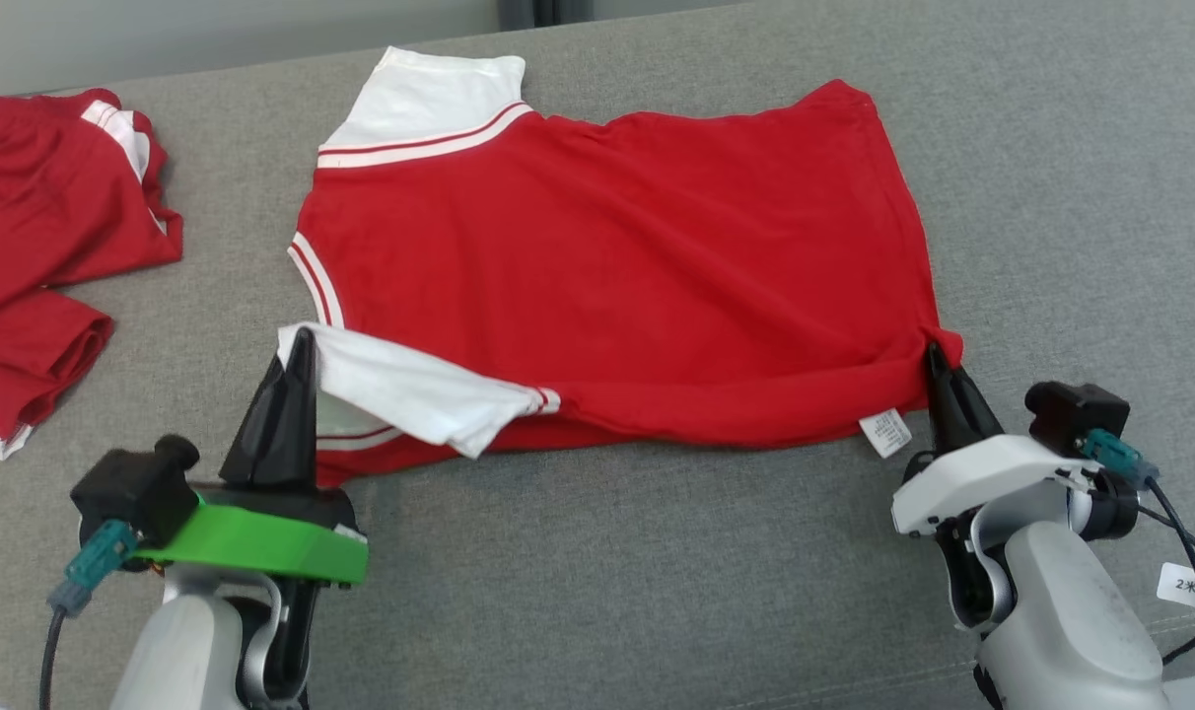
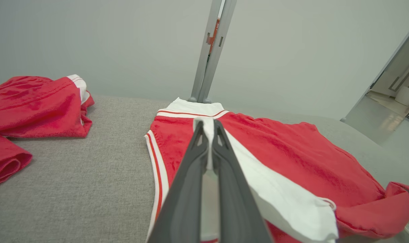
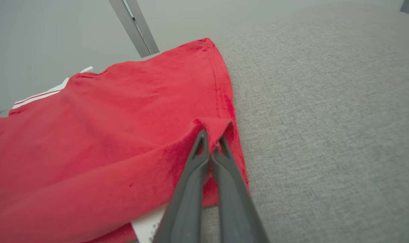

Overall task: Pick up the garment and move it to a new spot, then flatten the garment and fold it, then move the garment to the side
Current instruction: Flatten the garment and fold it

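Clothes, red with white trim, lay crumpled at the far left of the grey cushion, well apart from the garment. Right of them, the left gripper stood with its fingers pressed together, pinching the edge of a white sleeve at the garment's near left corner; in the left wrist view white cloth sat caught between the two tips. That sleeve was folded rightward over the red body, its striped cuff near the front edge. The garment, a red shirt, lay spread across the middle of the cushion, mostly flat, with a far sleeve at its back left corner and its near edge rolled into a low fold. A grey post rose behind the cushion, just past the far sleeve. A white tag stuck out from under the fold toward its right end. Just beside the tag, the right gripper was clamped on the red hem corner, which bunched around its tips; the right wrist view showed the same pinch, fingers closed on red cloth.
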